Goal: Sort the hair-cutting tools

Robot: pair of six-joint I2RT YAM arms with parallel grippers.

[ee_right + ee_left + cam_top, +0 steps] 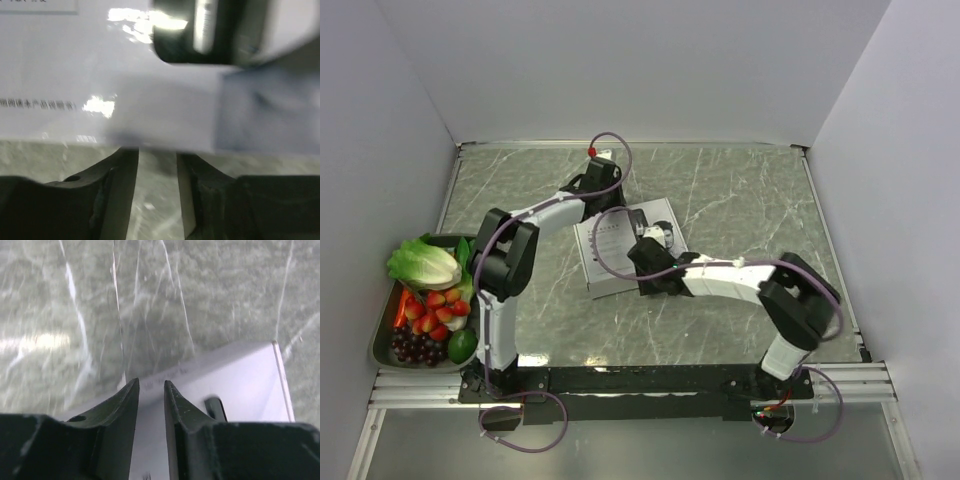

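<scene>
You are working on a grey-green marbled tabletop (750, 190) with pale veins, closed in by plain white walls (620, 60) at 9, 12 and 3 o'clock. At the 8 o'clock edge sits a dark tray (380, 350) of lettuce (423, 265), strawberries (435, 310) and grapes (412, 348). A white box (615, 250) lies near the centre. A hair clipper (662, 237) is printed on the box's closed lid, toward its 2 o'clock corner, and the right wrist view shows it blurred. Your left tool (151, 384) hangs at the box's 12 o'clock edge, its fingers narrowly parted with nothing seen between them. Your right tool (157, 152) sits at the box's 4 o'clock edge, its fingers spread, with bare tabletop showing in the gap.
</scene>
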